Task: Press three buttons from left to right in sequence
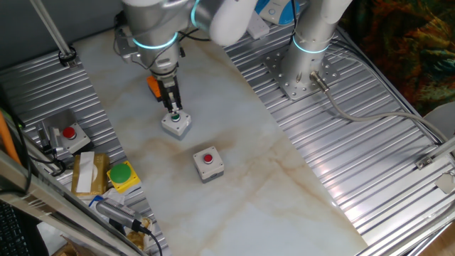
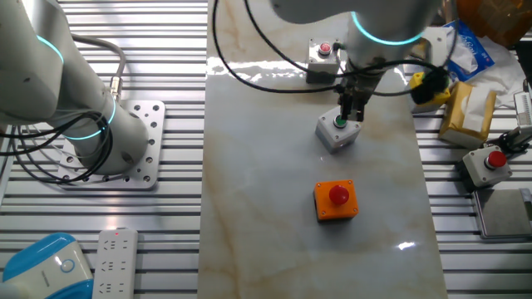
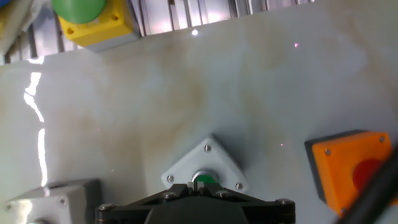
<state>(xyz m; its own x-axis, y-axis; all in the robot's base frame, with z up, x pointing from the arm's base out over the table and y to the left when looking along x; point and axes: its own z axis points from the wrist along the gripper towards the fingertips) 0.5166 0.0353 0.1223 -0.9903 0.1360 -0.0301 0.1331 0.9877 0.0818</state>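
Observation:
Three button boxes lie in a row on the marble table (image 1: 284, 185). The orange box with a red button (image 2: 336, 200) shows partly behind my gripper in one fixed view (image 1: 151, 85) and at the right in the hand view (image 3: 351, 171). The grey box with a green button (image 1: 175, 122) (image 2: 338, 132) (image 3: 205, 167) is in the middle. The grey box with a red button (image 1: 208, 163) (image 2: 320, 51) (image 3: 53, 199) is at the other end. My gripper (image 1: 173, 109) (image 2: 349, 112) (image 3: 202, 185) points straight down. Its fingertips are together and just above the green button.
A yellow box with a large green button (image 1: 123, 176) (image 3: 93, 18) and a grey red-button box with cables (image 1: 69, 134) (image 2: 490, 162) sit on the ribbed metal beside the marble. A second arm's base (image 1: 309, 57) (image 2: 91, 124) stands on the other side.

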